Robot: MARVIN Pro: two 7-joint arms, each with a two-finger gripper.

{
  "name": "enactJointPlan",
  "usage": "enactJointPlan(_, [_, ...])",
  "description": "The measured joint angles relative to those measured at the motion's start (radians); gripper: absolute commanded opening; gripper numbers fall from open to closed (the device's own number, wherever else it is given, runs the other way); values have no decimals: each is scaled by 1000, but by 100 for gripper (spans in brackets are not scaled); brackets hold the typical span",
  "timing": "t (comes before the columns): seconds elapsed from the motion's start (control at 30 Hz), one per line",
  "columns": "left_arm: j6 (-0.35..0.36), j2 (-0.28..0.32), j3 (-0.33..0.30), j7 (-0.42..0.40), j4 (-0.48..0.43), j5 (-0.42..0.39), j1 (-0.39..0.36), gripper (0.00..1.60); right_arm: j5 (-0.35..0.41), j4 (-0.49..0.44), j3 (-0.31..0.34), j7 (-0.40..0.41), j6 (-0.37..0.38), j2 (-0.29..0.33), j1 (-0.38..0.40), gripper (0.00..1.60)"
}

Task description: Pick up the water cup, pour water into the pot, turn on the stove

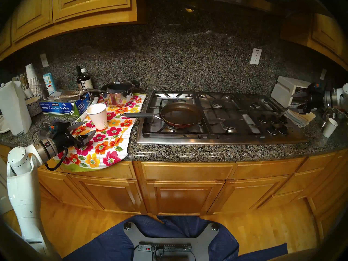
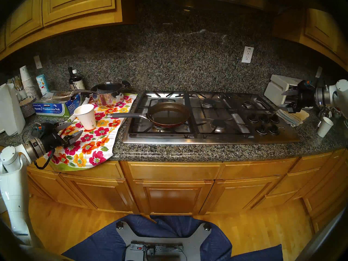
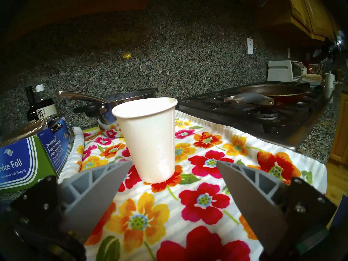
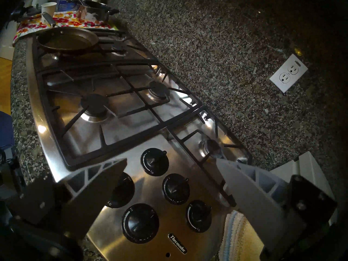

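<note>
The white paper water cup [image 1: 98,116] [image 3: 148,140] stands upright on a floral towel, left of the stove. My left gripper [image 1: 90,127] [image 3: 173,161] hovers just short of it, open, fingers level with the cup's base and apart from it. The pot [image 1: 181,114] [image 4: 67,40], a dark frying pan with a grey handle, sits on the front left burner of the steel stove [image 1: 216,139]. Open and empty, my right gripper [image 1: 289,102] [image 4: 171,159] hangs above the stove's right end, over the black knobs [image 4: 155,159].
A steel saucepan [image 1: 117,94] and a foil box [image 1: 62,107] stand behind the cup. The floral towel [image 1: 105,147] drapes over the counter edge. A folded cloth [image 1: 299,117], a small white cup [image 1: 330,127] and a white appliance [image 1: 288,91] lie right of the stove.
</note>
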Motion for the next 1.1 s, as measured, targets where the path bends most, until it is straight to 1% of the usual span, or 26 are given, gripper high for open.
enactJointPlan(0.1, [0, 0, 0, 0, 0, 0, 0, 160, -3, -20, 0, -12, 15, 9, 12, 160])
enactJointPlan(0.23, [0, 0, 0, 0, 0, 0, 0, 160, 11, -68, 4, -36, 52, 30, 24, 160])
enactJointPlan(0.43, [0, 0, 0, 0, 0, 0, 0, 160, 36, -145, 8, -97, 104, 62, 39, 160])
enactJointPlan(0.67, [0, 0, 0, 0, 0, 0, 0, 160, 37, -220, 5, -152, 135, 89, 62, 160])
enactJointPlan(0.83, [0, 0, 0, 0, 0, 0, 0, 160, 12, -299, -10, -193, 164, 122, 100, 160])
enactJointPlan(1.1, [0, 0, 0, 0, 0, 0, 0, 160, -41, -379, -36, -253, 216, 170, 153, 160])
